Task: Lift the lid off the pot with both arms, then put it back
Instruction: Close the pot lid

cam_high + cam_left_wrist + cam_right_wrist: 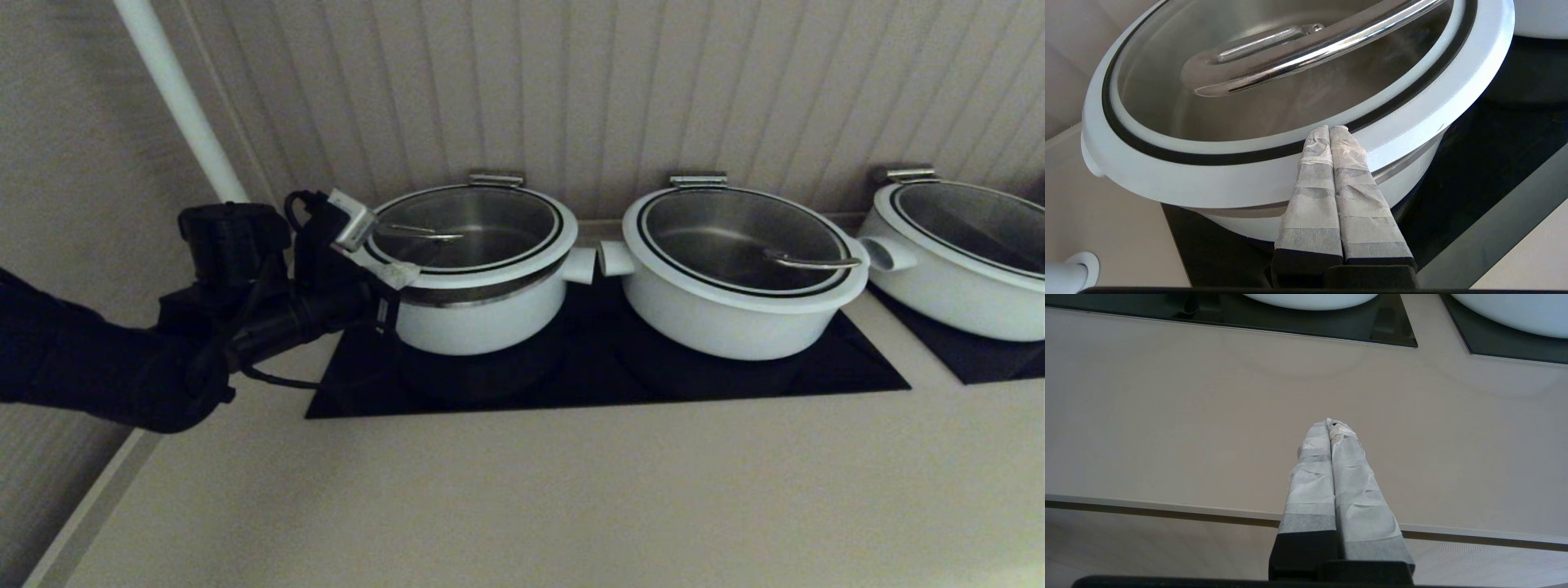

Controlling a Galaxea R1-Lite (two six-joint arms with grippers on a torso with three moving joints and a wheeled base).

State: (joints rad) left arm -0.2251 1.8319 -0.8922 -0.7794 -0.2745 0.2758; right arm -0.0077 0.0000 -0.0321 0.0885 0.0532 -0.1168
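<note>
The pot stands at the left end of the black cooktop, with the lid on top. A steel strip shows between the lid's white rim and the pot's wall. My left gripper is shut and empty, its taped tips lying against the lid's left rim. In the left wrist view the left gripper reaches across the white rim to the black ring, with the steel handle beyond. My right gripper is shut and empty over the beige counter near its front edge, out of the head view.
A wider white pot with its own lid stands just right of the task pot, side handles nearly touching. A third pot sits at far right. A white pipe and panelled wall stand behind. The beige counter lies in front.
</note>
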